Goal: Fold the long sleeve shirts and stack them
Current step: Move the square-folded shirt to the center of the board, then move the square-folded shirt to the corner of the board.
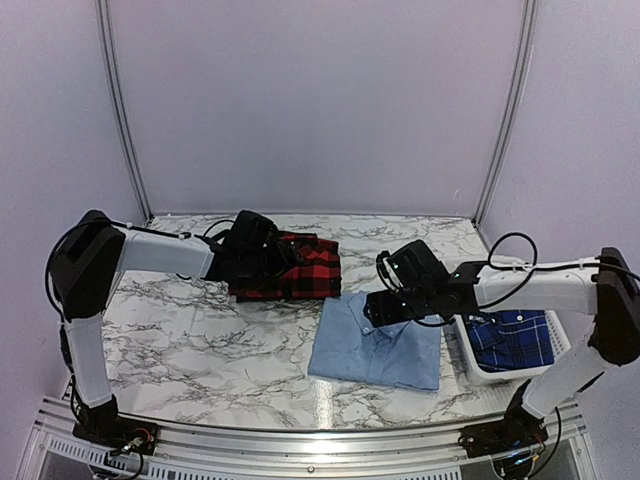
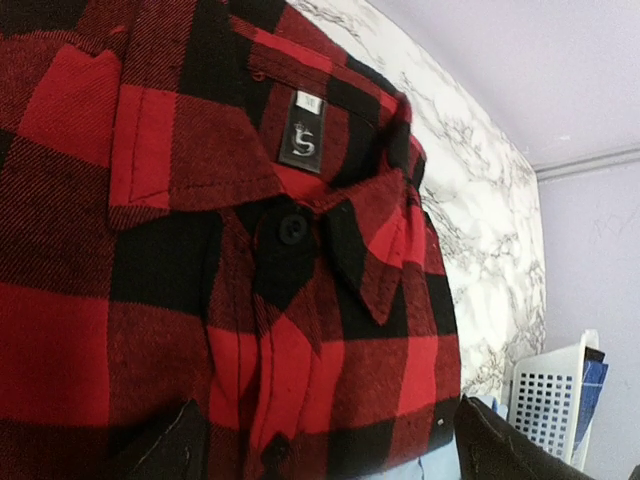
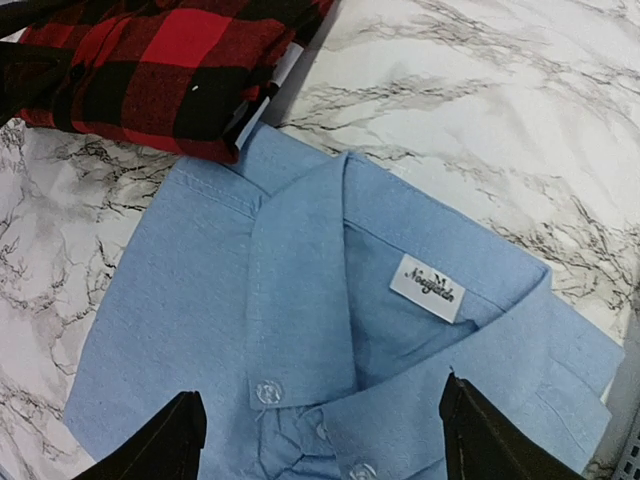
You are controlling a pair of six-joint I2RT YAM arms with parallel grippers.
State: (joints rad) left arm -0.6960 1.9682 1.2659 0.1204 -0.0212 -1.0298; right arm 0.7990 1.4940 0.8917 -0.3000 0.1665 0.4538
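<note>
— So, which step is this?

— Stacking, I'd say. The blue shirt (image 1: 350,350) lies folded on the table (image 1: 200,340) just left of the basket (image 1: 497,377). The red check shirt (image 1: 305,272) lies folded too, further left of the basket and further back. The dark plaid shirt (image 1: 512,340) sits inside the basket, lying flat, so that one looks already folded.

— And the arms?

— The left gripper (image 2: 325,420) hangs over the red shirt near its collar, fingers spread wide, cloth filling the gap below them. It grips nothing that I can see. The right gripper (image 3: 320,400) hovers above the blue shirt's collar, on the side nearest the basket. Its fingers are a little less wide apart, with the top buttons between them, and it's empty.

— What next, you reckon?

— One folded shirt has to go onto the other. That calls for a pinch through all the layers at an edge and a level lift, or the fold spills open. Then the plaid comes out of the basket.
</note>
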